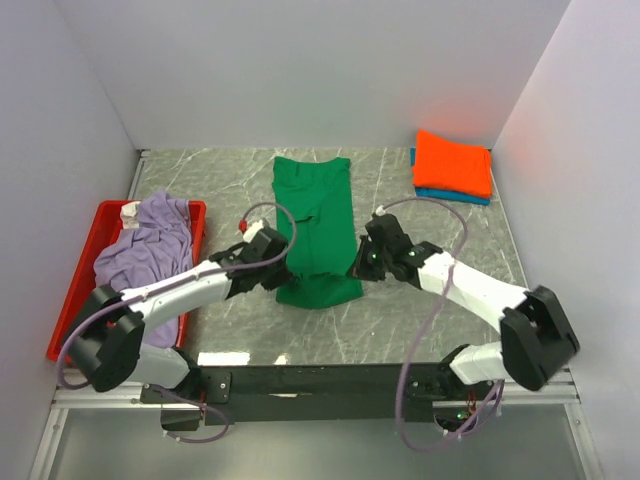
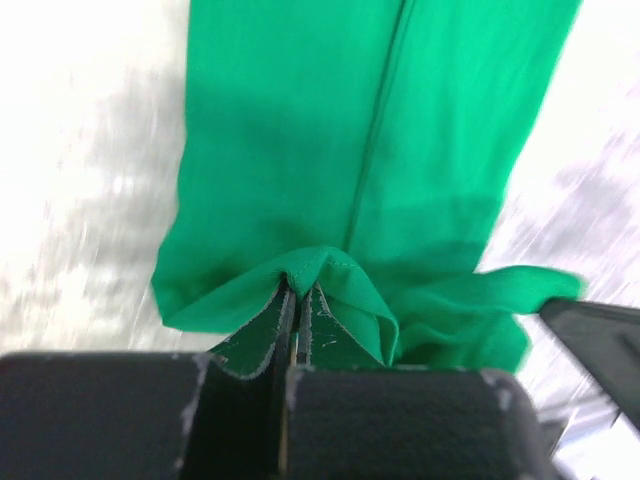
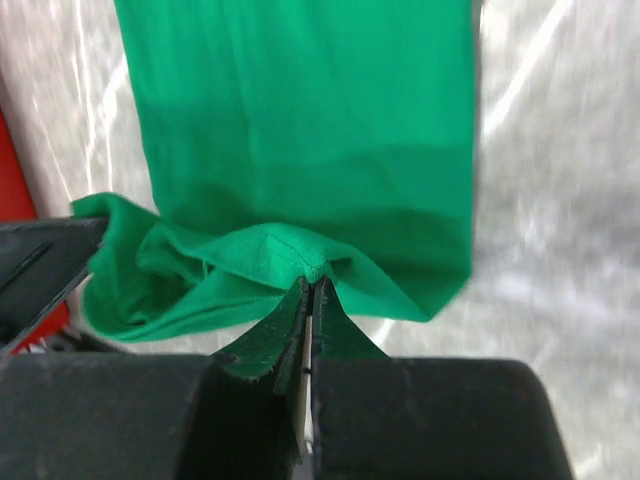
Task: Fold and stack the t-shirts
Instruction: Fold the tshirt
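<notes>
The green t-shirt (image 1: 315, 215) lies as a long narrow strip down the middle of the table, its near end doubled up. My left gripper (image 1: 283, 262) is shut on the near left edge of the green t-shirt (image 2: 300, 130). My right gripper (image 1: 356, 264) is shut on its near right edge (image 3: 300, 120). Both pinch a hem fold just above the table. A folded orange t-shirt (image 1: 453, 163) lies on a folded blue t-shirt (image 1: 452, 196) at the far right. A crumpled lavender t-shirt (image 1: 148, 245) lies in the red tray (image 1: 75, 290).
White walls close the table at the back and both sides. The red tray stands along the left edge. Light purple cables loop over both arms. The left gripper's finger (image 3: 40, 265) shows in the right wrist view; the right gripper's finger (image 2: 600, 345) shows in the left wrist view.
</notes>
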`<state>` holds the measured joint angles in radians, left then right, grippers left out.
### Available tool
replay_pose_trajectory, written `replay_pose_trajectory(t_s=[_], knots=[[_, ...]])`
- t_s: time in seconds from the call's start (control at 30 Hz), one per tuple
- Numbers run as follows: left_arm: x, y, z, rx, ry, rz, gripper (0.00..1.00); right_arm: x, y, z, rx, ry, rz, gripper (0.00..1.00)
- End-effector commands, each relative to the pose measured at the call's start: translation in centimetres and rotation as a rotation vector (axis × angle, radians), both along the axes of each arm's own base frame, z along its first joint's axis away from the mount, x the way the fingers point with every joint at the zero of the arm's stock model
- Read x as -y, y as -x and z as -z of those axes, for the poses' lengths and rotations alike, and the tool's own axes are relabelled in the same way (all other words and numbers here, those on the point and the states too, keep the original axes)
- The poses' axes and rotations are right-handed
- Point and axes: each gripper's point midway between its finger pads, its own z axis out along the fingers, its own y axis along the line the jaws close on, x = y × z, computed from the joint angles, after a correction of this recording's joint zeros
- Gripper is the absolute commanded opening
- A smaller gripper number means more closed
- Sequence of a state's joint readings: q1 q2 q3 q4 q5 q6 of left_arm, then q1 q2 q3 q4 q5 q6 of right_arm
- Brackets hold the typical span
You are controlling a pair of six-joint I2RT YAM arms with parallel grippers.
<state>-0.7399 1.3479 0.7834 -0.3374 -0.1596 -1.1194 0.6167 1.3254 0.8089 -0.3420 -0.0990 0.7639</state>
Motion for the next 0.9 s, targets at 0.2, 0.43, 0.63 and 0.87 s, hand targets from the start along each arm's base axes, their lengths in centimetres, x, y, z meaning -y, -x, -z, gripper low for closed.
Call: replay_pose_trajectory(t_s=[0.2,0.43,0.63,0.87], knots=[[-0.6,-9.8,-3.8,0.15,0.022,-0.173,0.0,-1.1,-9.5,-1.3,0.092,-0.007,0.067,0.0],[-0.2,-14.3,-1.8,0.108,-0.016,-0.17,0.01,-0.7,-14.9,-1.5,0.12,-0.033,0.113,0.0],[-0.7,-17.0,-1.6,0.098,-0.033,-0.185,0.0,-0.7,-17.9,-1.0,0.107,-0.075,0.107,0.0],[-1.8,-18.7,-1.7,0.103,-0.039,-0.196,0.0,-0.8,-19.7,-0.8,0.108,-0.093,0.097,0.0]])
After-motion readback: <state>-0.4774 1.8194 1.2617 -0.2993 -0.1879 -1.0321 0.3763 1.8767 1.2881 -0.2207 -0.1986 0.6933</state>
